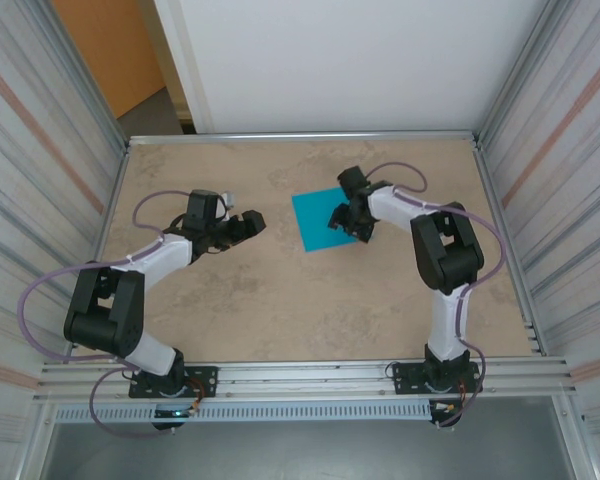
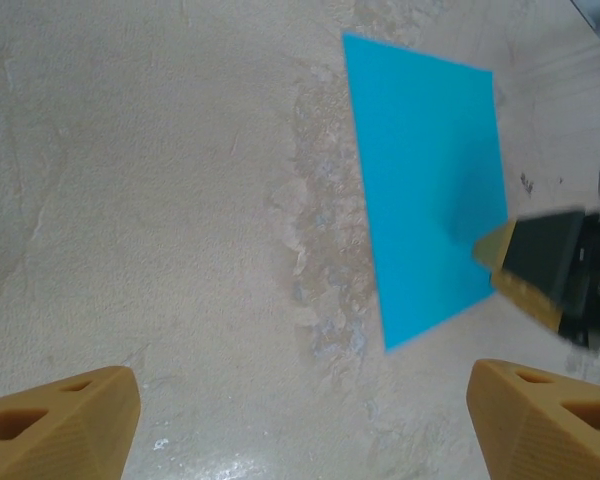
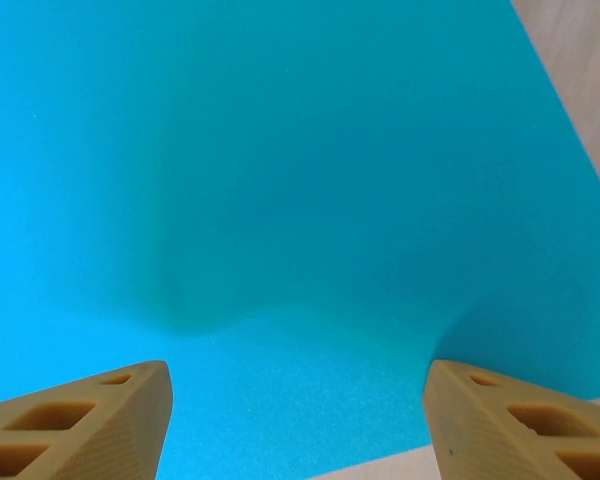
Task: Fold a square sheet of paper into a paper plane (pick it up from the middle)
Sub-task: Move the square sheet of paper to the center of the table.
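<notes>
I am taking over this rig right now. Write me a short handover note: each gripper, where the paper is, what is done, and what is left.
Left gripper: open, holding nothing, over the bare table to the left of the paper.
Right gripper: open, low over the square sheet of paper near its right edge; contact cannot be told.
Paper: flat on the table, far of centre, with no crease visible.
Done: no fold yet, sheet not picked up.
Left: pick it up from the middle, then make every fold of the plane.
</notes>
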{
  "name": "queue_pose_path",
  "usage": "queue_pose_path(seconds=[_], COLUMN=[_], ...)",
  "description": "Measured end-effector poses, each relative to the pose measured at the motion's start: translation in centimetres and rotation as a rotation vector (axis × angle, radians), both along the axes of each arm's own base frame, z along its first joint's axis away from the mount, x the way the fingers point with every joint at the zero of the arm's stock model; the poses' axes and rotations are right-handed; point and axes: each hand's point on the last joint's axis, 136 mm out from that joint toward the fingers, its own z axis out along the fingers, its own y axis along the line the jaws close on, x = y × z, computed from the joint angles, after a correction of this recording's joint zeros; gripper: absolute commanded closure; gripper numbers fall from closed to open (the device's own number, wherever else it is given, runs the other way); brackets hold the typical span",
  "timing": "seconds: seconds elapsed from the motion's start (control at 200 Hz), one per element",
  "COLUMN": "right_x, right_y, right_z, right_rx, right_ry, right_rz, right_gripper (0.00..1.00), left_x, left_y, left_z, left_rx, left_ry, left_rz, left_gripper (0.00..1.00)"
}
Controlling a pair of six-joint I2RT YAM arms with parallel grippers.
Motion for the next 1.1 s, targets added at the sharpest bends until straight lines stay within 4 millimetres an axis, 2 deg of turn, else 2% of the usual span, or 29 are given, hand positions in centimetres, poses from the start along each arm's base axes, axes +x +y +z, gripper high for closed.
queue_pose_path(seconds=[0.085,0.145,0.256,0.321,0.461,0.551,0.651,0.782,0.957,1.098], right_x=[-3.8,-5.7,-6.7,-5.8,-1.6,1.0,3.4,4.4,5.4,5.9], right_y=[2.0,3.4,5.3,5.7,4.9,3.9,3.5,4.9,6.5,6.7], right_z=[0.0,0.2,0.6,1.5,4.1,4.7,4.4,3.9,2.7,1.1], right_rx=[0.011,0.027,0.061,0.078,0.160,0.194,0.193,0.192,0.185,0.167], right_ry=[0.022,0.042,0.055,0.034,-0.037,-0.049,-0.057,-0.046,-0.025,0.008], right_rz=[0.011,0.027,0.061,0.066,0.045,0.054,0.096,0.185,0.250,0.266], right_gripper=[0.33,0.33,0.33,0.35,0.43,0.49,0.53,0.58,0.58,0.57], left_x=[-0.1,-0.1,-0.2,-0.3,-1.0,-1.6,-2.3,-3.2,-4.2,-4.5], left_y=[0.0,0.0,0.0,-0.2,-1.5,-2.6,-3.7,-5.1,-6.8,-7.5], left_z=[-0.1,-0.1,-0.3,-0.3,-0.4,-0.6,-1.2,-2.4,-4.2,-4.4], left_rx=[0.001,-0.001,-0.007,-0.013,-0.030,-0.040,-0.049,-0.054,-0.057,-0.064], left_ry=[0.002,0.006,0.016,0.021,0.040,0.061,0.092,0.142,0.209,0.223], left_rz=[0.001,0.002,0.010,0.011,-0.013,-0.028,-0.044,-0.066,-0.107,-0.124], left_gripper=[0.17,0.18,0.21,0.22,0.29,0.32,0.37,0.46,0.48,0.49])
